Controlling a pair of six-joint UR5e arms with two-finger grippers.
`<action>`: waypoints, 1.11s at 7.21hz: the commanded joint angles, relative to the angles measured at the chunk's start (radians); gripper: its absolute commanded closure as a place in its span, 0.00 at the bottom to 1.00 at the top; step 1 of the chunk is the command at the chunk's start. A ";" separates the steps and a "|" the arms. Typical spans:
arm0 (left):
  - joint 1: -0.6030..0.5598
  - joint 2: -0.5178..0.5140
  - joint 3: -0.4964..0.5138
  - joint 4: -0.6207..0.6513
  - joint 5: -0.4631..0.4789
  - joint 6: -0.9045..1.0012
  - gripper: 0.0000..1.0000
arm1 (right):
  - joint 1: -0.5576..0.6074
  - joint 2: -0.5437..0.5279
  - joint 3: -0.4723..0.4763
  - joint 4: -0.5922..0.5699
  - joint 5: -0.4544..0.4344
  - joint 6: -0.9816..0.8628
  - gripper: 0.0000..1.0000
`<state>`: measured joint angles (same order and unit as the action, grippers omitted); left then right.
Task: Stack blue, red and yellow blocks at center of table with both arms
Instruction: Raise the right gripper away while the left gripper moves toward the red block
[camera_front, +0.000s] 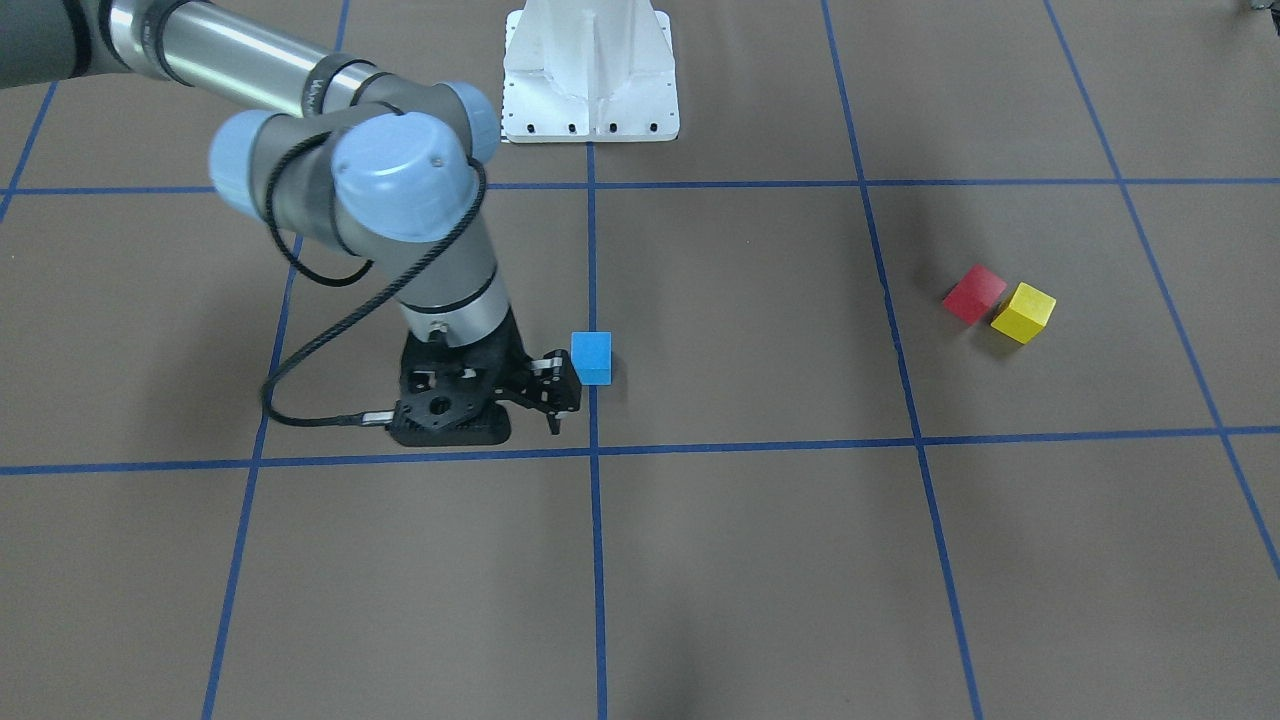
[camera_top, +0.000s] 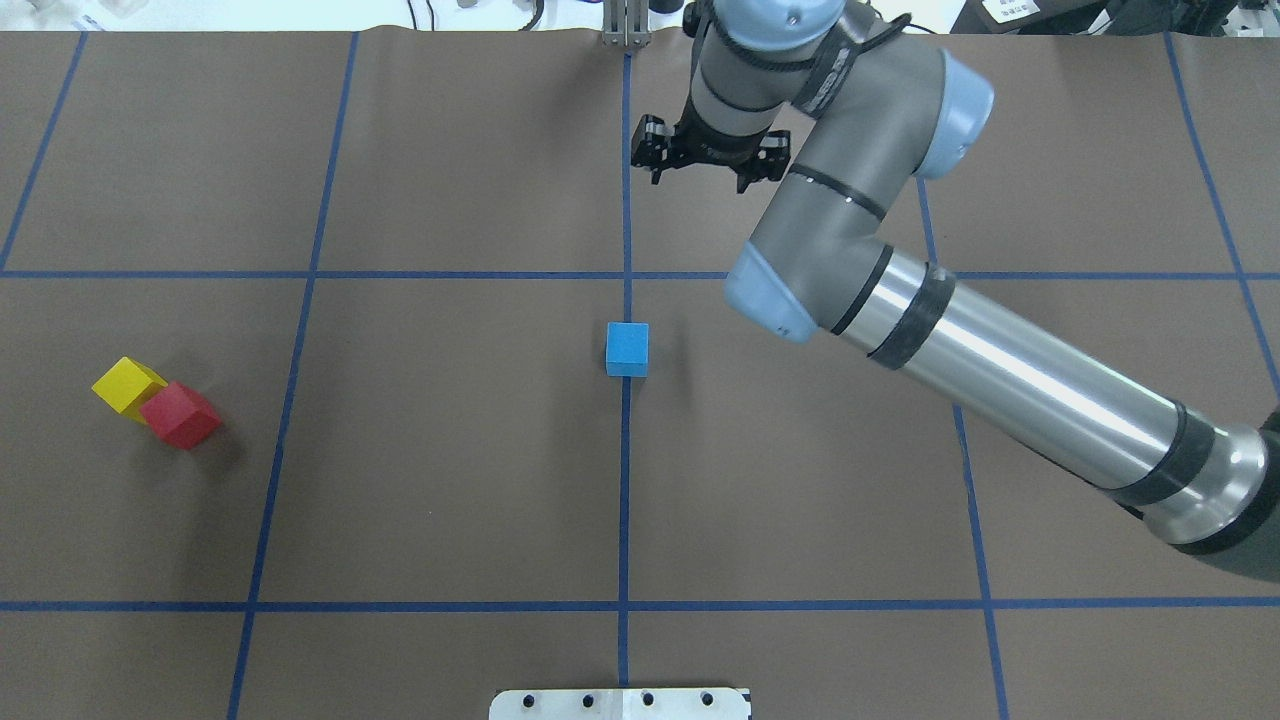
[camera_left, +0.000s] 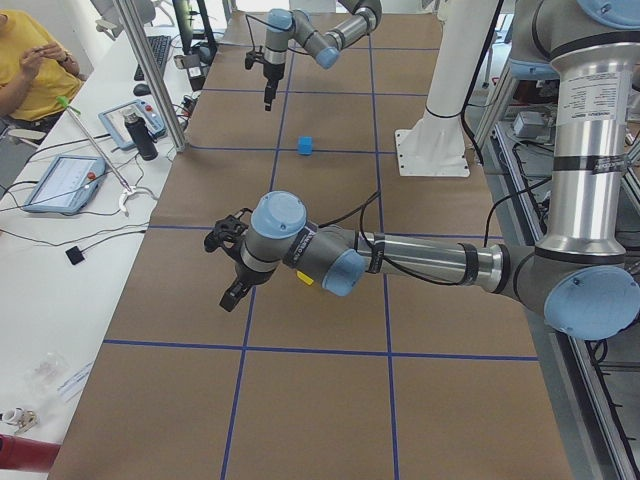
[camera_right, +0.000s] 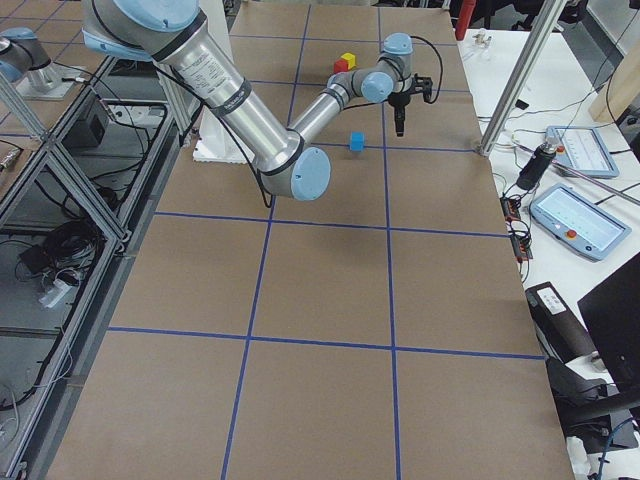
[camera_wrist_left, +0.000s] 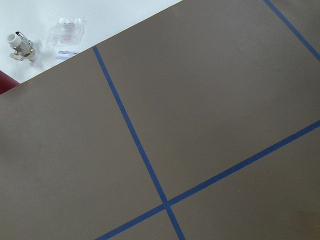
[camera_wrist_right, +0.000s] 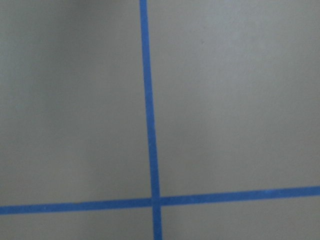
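Right end effector (camera_front: 558, 400) apparently open

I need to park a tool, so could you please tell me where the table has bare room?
Bare: the square between the blue block and the touching red block and yellow block, and the square beyond it, farther from the robot. Also bare: beneath the right arm.

Bright, even overhead light — soft shadows on the table (camera_front: 700, 560); right wrist view blurry.
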<state>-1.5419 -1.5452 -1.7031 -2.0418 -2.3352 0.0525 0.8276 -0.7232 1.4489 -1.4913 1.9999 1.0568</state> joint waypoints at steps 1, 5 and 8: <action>0.107 -0.001 -0.012 -0.085 -0.009 -0.183 0.00 | 0.192 -0.185 0.216 -0.149 0.117 -0.307 0.00; 0.372 0.007 -0.044 -0.212 0.089 -0.497 0.00 | 0.503 -0.454 0.280 -0.184 0.302 -0.879 0.00; 0.590 0.002 -0.075 -0.212 0.224 -0.500 0.00 | 0.666 -0.622 0.272 -0.185 0.349 -1.180 0.00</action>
<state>-1.0287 -1.5401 -1.7722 -2.2524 -2.1400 -0.4452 1.4294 -1.2725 1.7237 -1.6764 2.3363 -0.0049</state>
